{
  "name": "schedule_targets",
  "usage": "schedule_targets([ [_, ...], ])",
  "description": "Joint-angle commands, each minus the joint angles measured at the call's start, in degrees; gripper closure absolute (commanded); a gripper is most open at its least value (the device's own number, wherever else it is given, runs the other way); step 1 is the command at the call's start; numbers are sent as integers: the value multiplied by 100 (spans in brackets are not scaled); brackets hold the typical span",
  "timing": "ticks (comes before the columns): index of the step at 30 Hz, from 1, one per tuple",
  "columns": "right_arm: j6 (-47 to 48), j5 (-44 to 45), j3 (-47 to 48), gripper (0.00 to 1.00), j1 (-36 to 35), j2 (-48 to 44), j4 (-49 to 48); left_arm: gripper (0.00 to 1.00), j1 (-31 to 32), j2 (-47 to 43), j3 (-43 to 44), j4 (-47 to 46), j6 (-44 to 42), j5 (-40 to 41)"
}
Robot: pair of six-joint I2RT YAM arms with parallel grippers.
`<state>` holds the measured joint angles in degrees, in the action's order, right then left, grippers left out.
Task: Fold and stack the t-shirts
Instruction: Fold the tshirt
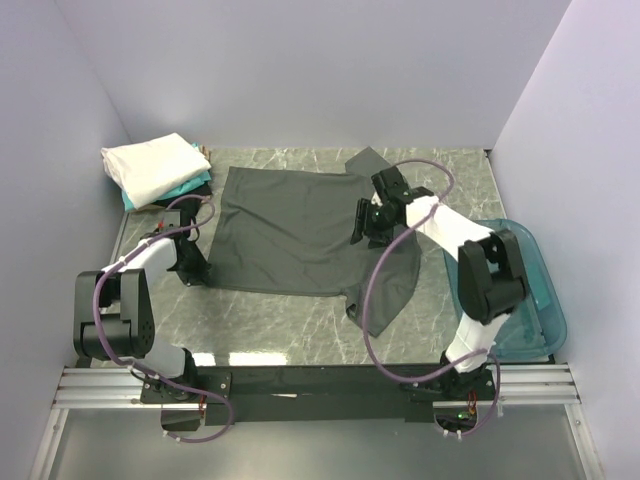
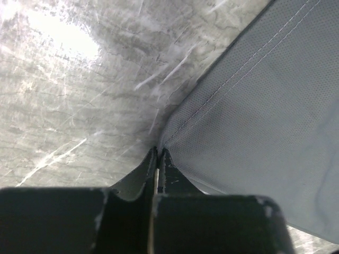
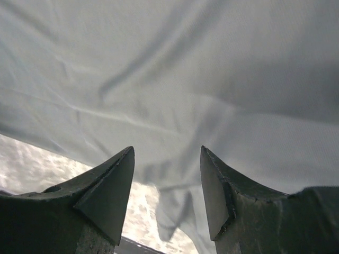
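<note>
Grey t-shirt [image 1: 290,235] lies spread flat in the middle of the worktop [image 1: 300,330]. Left pincer [image 2: 159,154] is closed tight on its near-left hem corner. Right pincer [image 3: 167,174] stands partly open over the shirt's right side, gripping nothing. Folded white shirt [image 1: 152,162] lies on teal shirt [image 1: 196,184] at the far-left corner. Blue tub [image 1: 545,310] sits at the right edge.

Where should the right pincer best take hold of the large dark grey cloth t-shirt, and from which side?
Probably the shoulder by the near sleeve of the large dark grey cloth t-shirt. It lies flat, so the open right pincer should come down from above at that right edge.
</note>
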<state>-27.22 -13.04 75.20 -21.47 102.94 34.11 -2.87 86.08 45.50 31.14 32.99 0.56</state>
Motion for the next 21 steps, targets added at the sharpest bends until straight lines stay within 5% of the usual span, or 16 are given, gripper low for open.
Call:
schedule_targets([
  [1,86,467,-372,41,-303,-748,122,99,-3,277,-93,-125,-126,-12],
  [21,-2383,1471,-4003,43,-2141,-4166,650,99,15,14,-32,-327,-592,-759],
])
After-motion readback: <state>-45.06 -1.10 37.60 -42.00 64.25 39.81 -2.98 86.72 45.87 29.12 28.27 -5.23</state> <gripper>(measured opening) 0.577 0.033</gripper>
